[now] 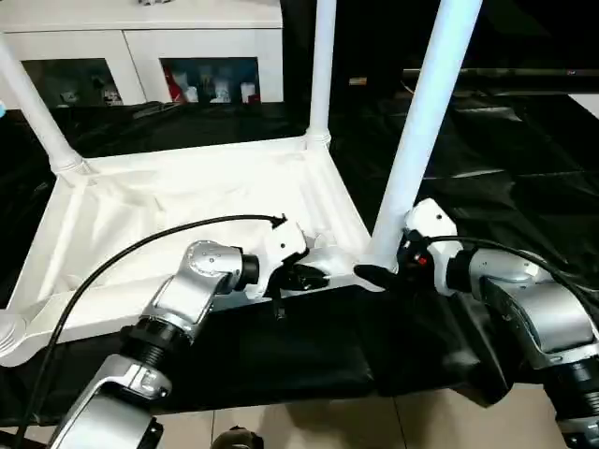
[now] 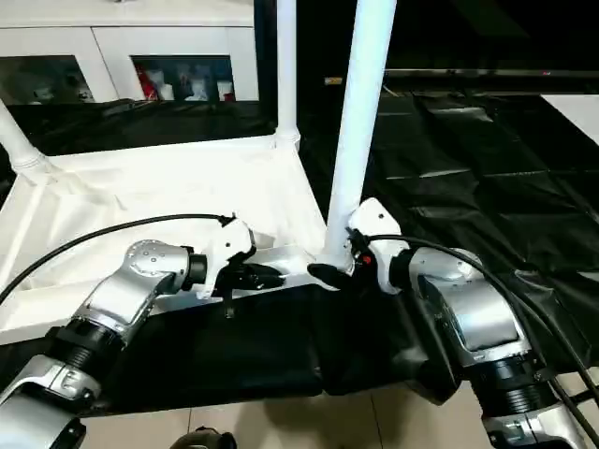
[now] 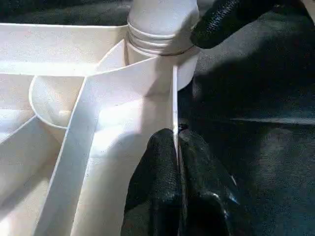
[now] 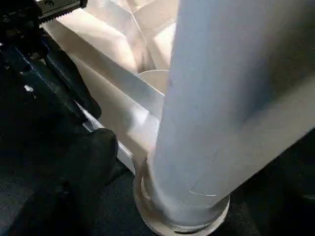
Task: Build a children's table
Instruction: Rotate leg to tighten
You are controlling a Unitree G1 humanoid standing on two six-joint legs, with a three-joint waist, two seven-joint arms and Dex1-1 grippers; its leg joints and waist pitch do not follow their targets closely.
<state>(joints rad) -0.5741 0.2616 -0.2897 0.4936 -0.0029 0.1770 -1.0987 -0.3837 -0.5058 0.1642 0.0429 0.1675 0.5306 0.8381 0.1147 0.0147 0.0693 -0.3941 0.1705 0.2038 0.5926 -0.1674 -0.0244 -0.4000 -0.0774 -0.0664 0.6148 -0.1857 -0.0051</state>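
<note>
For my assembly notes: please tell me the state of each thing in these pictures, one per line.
White plastic square table top: upside down on black sheet.
Four white tubular legs: standing in corner sockets.
Near-left corner socket: holding a leg's base.
Left end effector: shut on table top's rim.
Right end effector: at nearest leg's base.

1. A low work surface draped in crinkled black plastic sheeting (image 1: 505, 140) is carrying the scene, its covering catching the light in folds and creases.
2. A small white plastic table top (image 1: 187, 210) is lying upside down directly on the sheeting, ribbed underside facing up, towards the surface's left side and near its front edge.
3. Long white tubular legs (image 1: 426, 112) are standing upright from the top's round corner sockets.
4. A pale tiled floor (image 1: 309, 423) is showing below the sheeting's front edge.
</note>
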